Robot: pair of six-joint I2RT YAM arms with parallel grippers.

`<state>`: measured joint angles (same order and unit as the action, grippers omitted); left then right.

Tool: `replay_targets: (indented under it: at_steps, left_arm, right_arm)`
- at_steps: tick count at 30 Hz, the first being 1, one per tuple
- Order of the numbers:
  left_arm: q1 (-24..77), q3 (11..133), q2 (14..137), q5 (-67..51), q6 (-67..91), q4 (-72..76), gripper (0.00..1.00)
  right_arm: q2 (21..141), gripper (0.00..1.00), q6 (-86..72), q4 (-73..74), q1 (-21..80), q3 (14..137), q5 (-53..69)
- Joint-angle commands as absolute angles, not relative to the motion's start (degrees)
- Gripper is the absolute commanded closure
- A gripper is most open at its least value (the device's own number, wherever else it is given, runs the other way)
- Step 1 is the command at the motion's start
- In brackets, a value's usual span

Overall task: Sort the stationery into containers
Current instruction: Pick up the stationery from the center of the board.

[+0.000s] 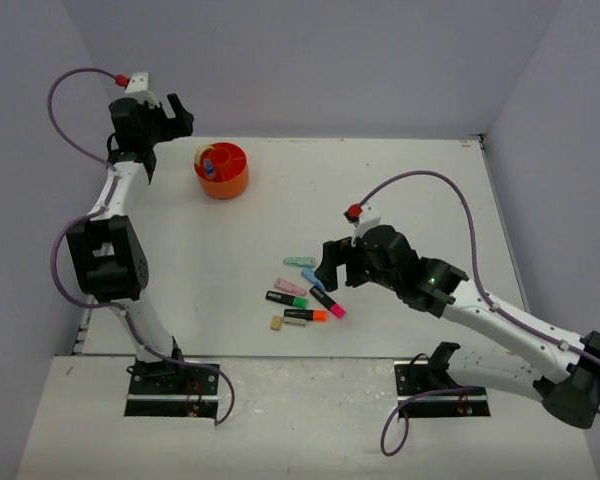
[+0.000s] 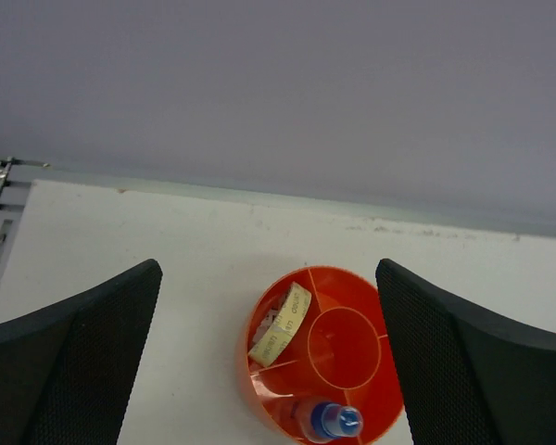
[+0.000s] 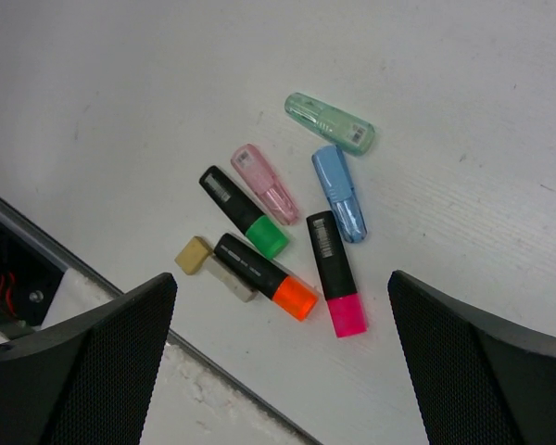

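Setting: probably a robotics lab test cell. White table [image 1: 280, 240] boxed in by plain grey walls [image 1: 330, 60]. Left arm [image 1: 105, 250] and right arm [image 1: 500, 310] bolted to black base plates [image 1: 175, 385], with purple cables [image 1: 420, 175] looping loose.

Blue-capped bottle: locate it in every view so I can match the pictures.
Top external: blue-capped bottle in the orange organiser, upper left of the picture.
Left wrist: bottle at bottom centre, in the organiser's lowest compartment.
Right wrist: not in view.
Shared landmark: the orange organiser, in top and left-wrist views.
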<state>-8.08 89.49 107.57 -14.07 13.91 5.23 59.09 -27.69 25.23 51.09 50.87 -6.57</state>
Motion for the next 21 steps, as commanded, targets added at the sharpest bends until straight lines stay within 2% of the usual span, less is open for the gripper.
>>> replay_targets:
  at_steps: [1,3,5,6,11,14,18,21]
  left_arm:
    - [-10.9,88.6,93.1,-1.0,33.3,-8.9,0.0]
    - [-11.8,81.8,83.1,-0.3,40.4,-10.3,0.0]
    - [-12.8,71.2,73.5,-2.2,48.4,-10.5,0.0]
    - [-13.2,67.7,68.1,-4.0,49.1,-9.4,0.0]
    - [-13.0,51.1,50.9,-10.0,44.0,-6.6,0.0]
    - [-8.9,50.5,47.5,-11.9,35.7,-14.4,0.0]
    - [-7.5,47.2,44.5,-15.9,28.8,-19.9,0.0]
    - [-5.6,43.6,42.3,-12.8,24.8,-22.7,0.0]
  right_arm:
    - [65.8,0.01,-23.8,25.0,51.4,53.5,-8.0]
    - [69.4,0.02,-23.2,25.7,51.3,54.3,-9.0]
    - [72.3,0.1,-22.6,26.4,50.8,55.0,-9.4]
    - [74.3,0.17,-22.4,26.8,50.4,55.7,-9.3]
    - [82.3,0.33,-20.7,29.4,50.2,59.4,-8.8]
    - [86.8,0.43,-17.9,29.0,50.2,62.0,-3.6]
    - [89.3,0.44,-14.1,27.2,52.9,62.7,1.3]
    - [91.1,0.46,-12.3,28.1,55.6,63.9,0.3]
